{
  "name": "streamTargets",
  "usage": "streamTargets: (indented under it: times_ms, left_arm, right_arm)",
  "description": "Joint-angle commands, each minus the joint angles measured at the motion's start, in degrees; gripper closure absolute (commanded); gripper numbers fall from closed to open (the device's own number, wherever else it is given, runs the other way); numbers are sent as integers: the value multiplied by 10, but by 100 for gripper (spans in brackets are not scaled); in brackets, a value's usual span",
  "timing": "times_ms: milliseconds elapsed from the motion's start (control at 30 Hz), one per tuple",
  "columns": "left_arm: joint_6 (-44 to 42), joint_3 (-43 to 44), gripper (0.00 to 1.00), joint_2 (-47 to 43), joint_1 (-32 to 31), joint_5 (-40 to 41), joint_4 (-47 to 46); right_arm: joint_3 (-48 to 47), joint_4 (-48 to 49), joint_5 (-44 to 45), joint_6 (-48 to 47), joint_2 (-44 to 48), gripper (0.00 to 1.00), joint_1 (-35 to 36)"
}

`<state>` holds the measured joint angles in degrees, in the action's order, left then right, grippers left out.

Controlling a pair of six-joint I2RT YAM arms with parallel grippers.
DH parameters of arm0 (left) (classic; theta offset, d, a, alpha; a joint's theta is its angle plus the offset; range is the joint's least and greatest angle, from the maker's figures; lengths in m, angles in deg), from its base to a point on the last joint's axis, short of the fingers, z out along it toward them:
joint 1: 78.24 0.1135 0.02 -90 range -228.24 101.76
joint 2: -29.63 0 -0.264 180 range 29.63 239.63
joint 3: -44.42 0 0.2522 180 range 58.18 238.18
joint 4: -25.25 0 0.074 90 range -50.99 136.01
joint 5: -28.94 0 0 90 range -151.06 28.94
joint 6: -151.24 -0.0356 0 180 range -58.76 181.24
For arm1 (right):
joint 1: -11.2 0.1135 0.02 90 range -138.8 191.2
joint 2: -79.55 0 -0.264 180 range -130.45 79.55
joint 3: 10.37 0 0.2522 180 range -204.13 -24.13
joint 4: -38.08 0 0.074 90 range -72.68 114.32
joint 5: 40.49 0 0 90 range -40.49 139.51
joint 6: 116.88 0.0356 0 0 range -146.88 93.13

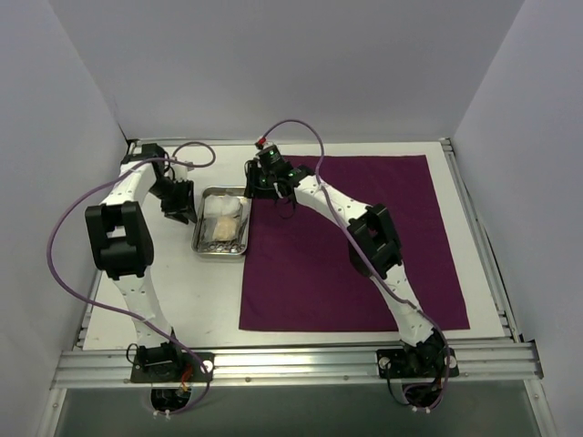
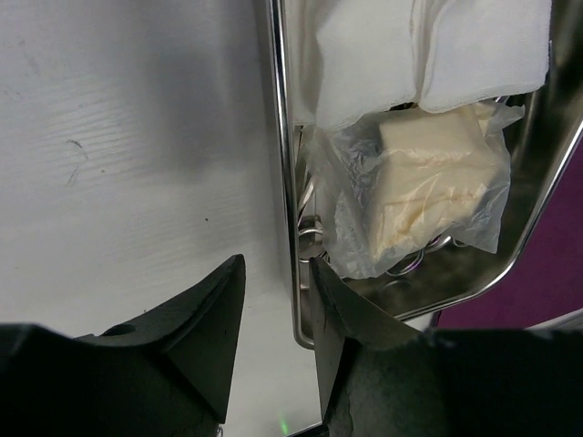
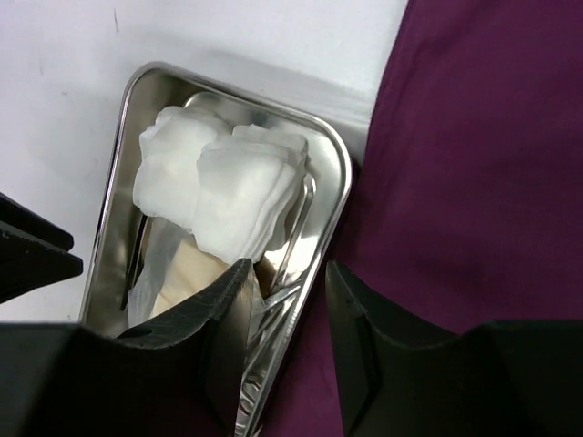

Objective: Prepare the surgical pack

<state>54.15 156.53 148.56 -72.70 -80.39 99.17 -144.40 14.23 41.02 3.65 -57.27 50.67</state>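
1. Packed into the steel tray: white gauze pads on top, a clear plastic bag with a cream pad beneath them, and thin metal instruments along the cloth side.
2. Set on the white table, just left of the dark purple cloth; long rim touching or slightly over the cloth's edge, cannot tell which.
3. Flat across the table's middle and right: the cloth, partly hidden under the right arm.
4. Closed in by pale walls on three sides; aluminium rail along the near edge; purple cables looping off both arms.
5. Reaching in from the left: left gripper, tipped down over the tray's outer long rim, fingers partly apart astride it, gripping nothing.
6. Arching over the cloth: right gripper, at the tray's cloth-side rim, one finger above the tray's inside, the other above the cloth, partly apart, gripping nothing.
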Motion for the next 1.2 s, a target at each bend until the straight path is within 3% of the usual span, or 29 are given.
streamTargets:
  times_ms: [0, 533, 667, 933, 1067, 1167]
  left_arm:
    - [-8, -9, 57, -29, -2, -40, -30]
    - [-5, -33, 64, -19, -4, -19, -58]
    - [-7, -42, 69, -11, -9, -25, -69]
    - [5, -47, 91, 1, -14, -45, -81]
    - [9, -40, 94, 1, -14, -52, -78]
    - [21, -19, 98, 4, -14, -56, -61]
  right_arm:
    - [11, 38, -39, 30, -24, 66, 4]
    - [16, 30, -19, 31, -32, 82, 1]
    - [17, 32, -21, 49, -46, 84, 3]
    - [32, 52, -9, 81, -46, 93, 4]
    - [32, 53, -8, 98, -43, 100, 4]
    - [33, 53, -11, 124, -36, 100, 4]
